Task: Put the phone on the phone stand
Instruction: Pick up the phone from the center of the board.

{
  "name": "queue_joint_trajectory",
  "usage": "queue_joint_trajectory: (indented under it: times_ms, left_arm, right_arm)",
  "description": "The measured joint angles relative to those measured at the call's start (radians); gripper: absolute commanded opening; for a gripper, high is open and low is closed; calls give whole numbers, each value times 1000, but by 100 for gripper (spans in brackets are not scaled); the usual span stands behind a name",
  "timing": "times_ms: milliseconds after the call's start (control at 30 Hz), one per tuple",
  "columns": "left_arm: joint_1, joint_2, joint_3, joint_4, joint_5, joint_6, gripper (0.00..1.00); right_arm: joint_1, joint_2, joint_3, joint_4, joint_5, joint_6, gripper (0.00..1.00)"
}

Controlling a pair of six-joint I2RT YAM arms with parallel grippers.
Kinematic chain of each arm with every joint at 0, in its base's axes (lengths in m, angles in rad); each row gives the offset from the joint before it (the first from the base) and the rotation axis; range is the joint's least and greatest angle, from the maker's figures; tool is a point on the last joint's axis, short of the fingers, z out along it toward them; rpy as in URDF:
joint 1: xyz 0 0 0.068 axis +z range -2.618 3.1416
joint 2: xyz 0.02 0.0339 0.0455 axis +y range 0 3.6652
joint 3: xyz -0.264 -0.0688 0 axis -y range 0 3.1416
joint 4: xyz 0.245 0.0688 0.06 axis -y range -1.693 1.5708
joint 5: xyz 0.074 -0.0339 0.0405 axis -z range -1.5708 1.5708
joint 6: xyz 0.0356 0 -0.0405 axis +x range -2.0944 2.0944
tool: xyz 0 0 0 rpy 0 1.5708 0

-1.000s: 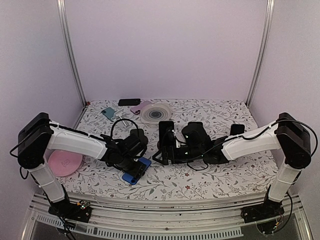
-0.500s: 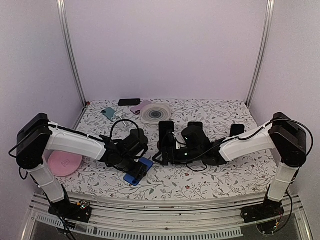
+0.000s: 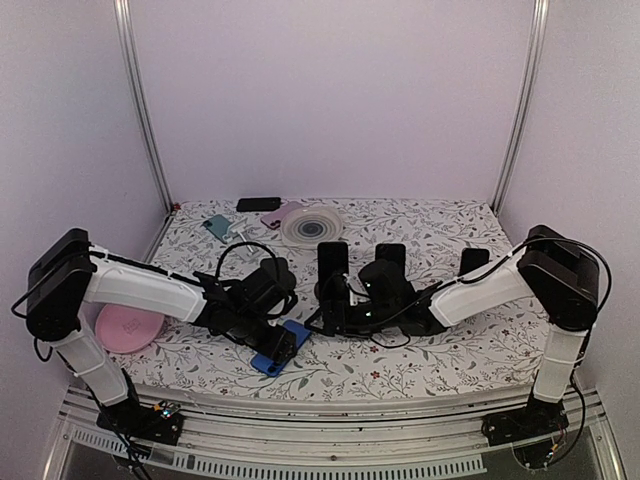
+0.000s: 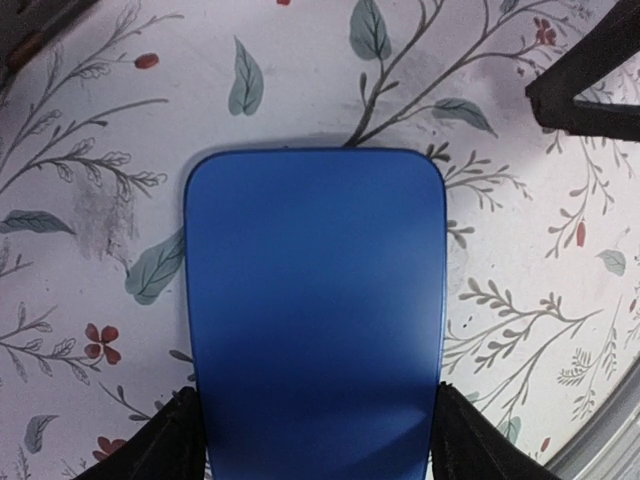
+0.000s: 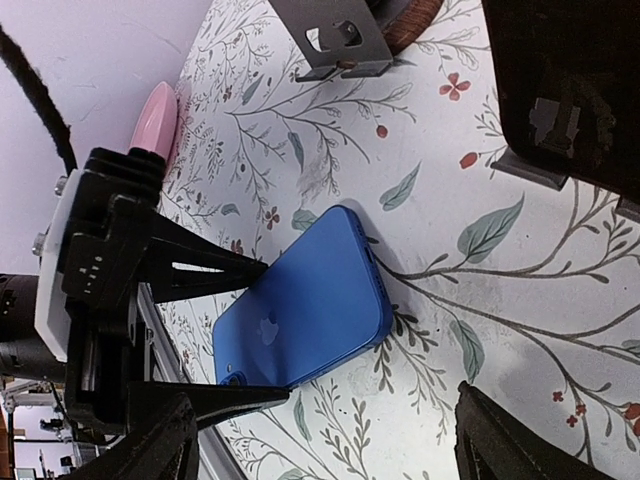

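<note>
The left fingers (image 4: 172,445) are clamping the blue phone (image 4: 313,310) by its long edges near the middle (logo side facing up), one end touching the floral worktop (image 4: 90,120). The right fingers (image 5: 505,440) are hovering spread wide just beside it, with a black phone stand (image 3: 333,262) standing close behind.

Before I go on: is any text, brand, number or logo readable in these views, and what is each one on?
Words or numbers: none can be read in any view.
Apple logo, with no lettering: on the back of the blue phone, seen in the right wrist view.
Faint mark on the pink disc: too small and blurred to read.
</note>
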Motion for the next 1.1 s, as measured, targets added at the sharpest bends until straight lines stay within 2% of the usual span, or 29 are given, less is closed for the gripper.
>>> queue_joint_trajectory:
  times_ms: [233, 433, 767, 933, 1100]
  left_arm:
    - [-2, -15, -8, 17, 17, -8, 58]
    - [-2, -18, -20, 39, 22, -13, 57]
    - [-2, -47, -50, 85, 39, -14, 57]
    - [-2, -51, -52, 107, 53, -13, 57]
    - [-2, -52, -52, 120, 69, -10, 56]
  right_arm:
    - [0, 56, 0, 41, -23, 43, 79]
    - [0, 85, 0, 90, -38, 89, 65]
    - [0, 138, -2, 198, -46, 195, 58]
    - [0, 159, -5, 238, -34, 251, 44]
    - [3, 181, -5, 273, -22, 296, 39]
